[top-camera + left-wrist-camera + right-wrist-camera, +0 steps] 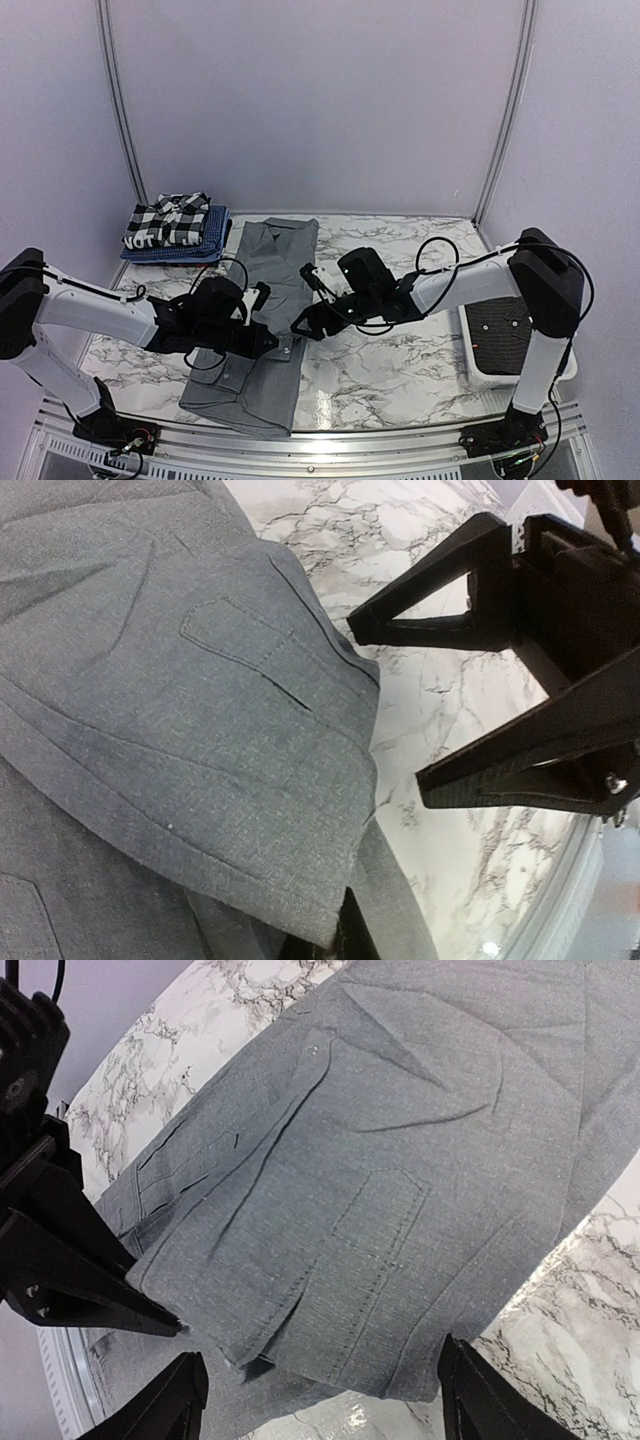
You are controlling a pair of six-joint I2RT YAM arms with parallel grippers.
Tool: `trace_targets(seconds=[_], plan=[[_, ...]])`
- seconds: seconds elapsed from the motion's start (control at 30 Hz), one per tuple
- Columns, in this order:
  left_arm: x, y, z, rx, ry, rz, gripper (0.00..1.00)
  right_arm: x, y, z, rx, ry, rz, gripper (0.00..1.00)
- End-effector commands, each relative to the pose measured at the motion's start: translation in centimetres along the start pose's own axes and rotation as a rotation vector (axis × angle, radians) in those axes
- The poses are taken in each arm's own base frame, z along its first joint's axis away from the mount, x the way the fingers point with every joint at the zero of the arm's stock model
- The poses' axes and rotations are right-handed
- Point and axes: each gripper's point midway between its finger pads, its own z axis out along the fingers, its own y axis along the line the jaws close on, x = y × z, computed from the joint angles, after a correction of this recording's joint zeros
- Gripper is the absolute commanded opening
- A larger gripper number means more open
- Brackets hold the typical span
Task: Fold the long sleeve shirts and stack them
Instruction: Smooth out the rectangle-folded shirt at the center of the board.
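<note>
The mid-grey shirt [268,300] lies lengthwise on the marble table, collar at the far end. A folded-over sleeve with its cuff [250,780] lies on top of it. My left gripper [262,340] is over the shirt's near right part and looks shut on the sleeve's edge [345,945]. My right gripper [305,322] is wide open and empty beside the shirt's right edge, with its fingers either side of the cuff [320,1410]. The black-and-white checked shirt [168,220] lies folded on the folded blue shirt [205,245] at the back left. The dark charcoal shirt is in the white basket at the right.
A white slatted basket [480,368] stands at the right, near the right arm's base. The two grippers are close together, fingertips almost meeting over the shirt's right edge. A metal rail [400,438] runs along the near table edge.
</note>
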Motion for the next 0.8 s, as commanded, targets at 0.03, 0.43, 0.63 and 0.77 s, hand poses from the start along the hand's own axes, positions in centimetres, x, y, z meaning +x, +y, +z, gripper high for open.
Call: trace_targets(seconds=[0.03, 0.43, 0.63, 0.77], plan=[[-2.3, -1.6, -2.6, 0.099, -0.003, -0.192, 0.00, -2.3, 1.3, -1.6, 0.012, -0.031, -0.013, 0.75], [0.3, -1.2, -4.8, 0.339, 0.279, -0.709, 0.00, -2.4, 2.5, -2.3, -0.005, 0.011, 0.061, 0.75], [-0.3, 0.4, -5.6, 0.352, 0.276, -0.890, 0.00, -1.5, 2.3, -2.3, 0.008, 0.032, 0.084, 0.75], [-1.1, 1.0, -6.3, 0.363, 0.267, -1.004, 0.00, -1.2, 2.9, -2.1, -0.005, 0.046, 0.087, 0.75]])
